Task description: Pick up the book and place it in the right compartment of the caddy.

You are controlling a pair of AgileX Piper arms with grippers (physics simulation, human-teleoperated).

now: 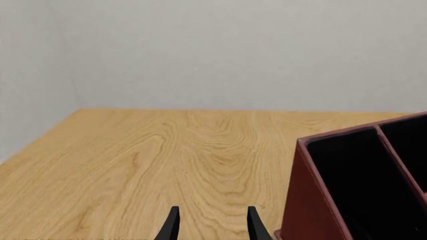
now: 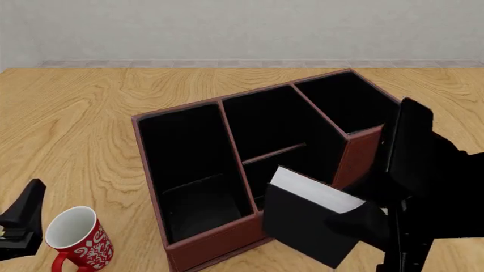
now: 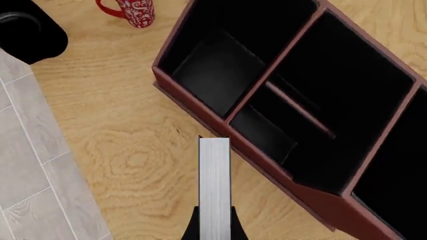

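Just in front of the caddy (image 2: 226, 226), off its stepped-down front wall, I have the right tool (image 3: 214, 220) clenched on the book (image 2: 306, 218); the book is clear of the worktop (image 2: 90, 113), tilted, its white page edge turned up and toward the caddy, its black cover facing my side; in the right wrist view I see that page edge as a pale strip between the two fingers (image 3: 193, 227), which press on either cover; the strip's far end reaches the caddy's front wall at the middle section; the book is outside the caddy, in none of its sections.

To the left of the caddy's near corner stands a red and white mug (image 2: 74, 235), upright on the worktop, near the caddy and apart from it; just beside the mug, farther left, sits the left tool (image 1: 212, 225); in its own wrist view the two fingertips stand apart with bare wood between them, so it is released and grasps nothing.

Farther back, the caddy's wide long section, the middle section with its cross bar, and the right compartment (image 2: 344, 102) at the far right corner all show black lining.
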